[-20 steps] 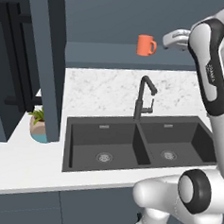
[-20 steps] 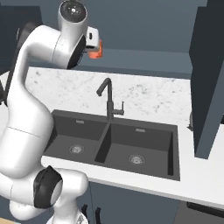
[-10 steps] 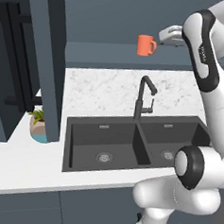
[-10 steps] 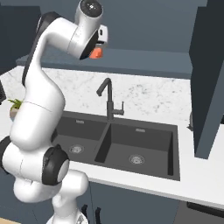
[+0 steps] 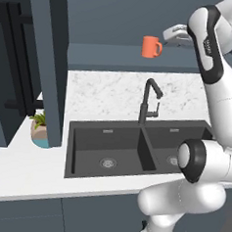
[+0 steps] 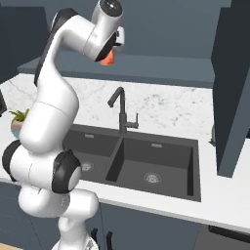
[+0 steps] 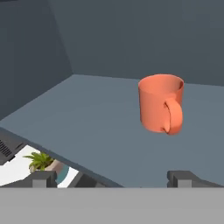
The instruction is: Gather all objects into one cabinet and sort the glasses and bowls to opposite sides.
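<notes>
One orange mug (image 5: 151, 47) stands upright on the floor of the open blue-grey cabinet (image 5: 107, 56), above the sink. My gripper (image 5: 166, 37) hovers just to its right at mug height, apart from it. In the hand view the mug (image 7: 160, 109) sits ahead and right of centre, its loop handle turned toward me. My gripper (image 7: 113, 179) is open there, with both fingertips (image 7: 43, 178) low and nothing between them. From the right base view my hand covers most of the mug (image 6: 108, 59). The bowls are out of view.
An open cabinet door (image 5: 47, 64) with a black bar handle hangs at the left. Another door (image 6: 234, 88) hangs at the right. Below are a black faucet (image 5: 147, 103), a double sink (image 5: 115, 147) and a small potted plant (image 5: 38, 129) on the white counter.
The arm has swung more upright and the hand has edged closer to the orange mug. The mug has not moved and the jaws stay open.
</notes>
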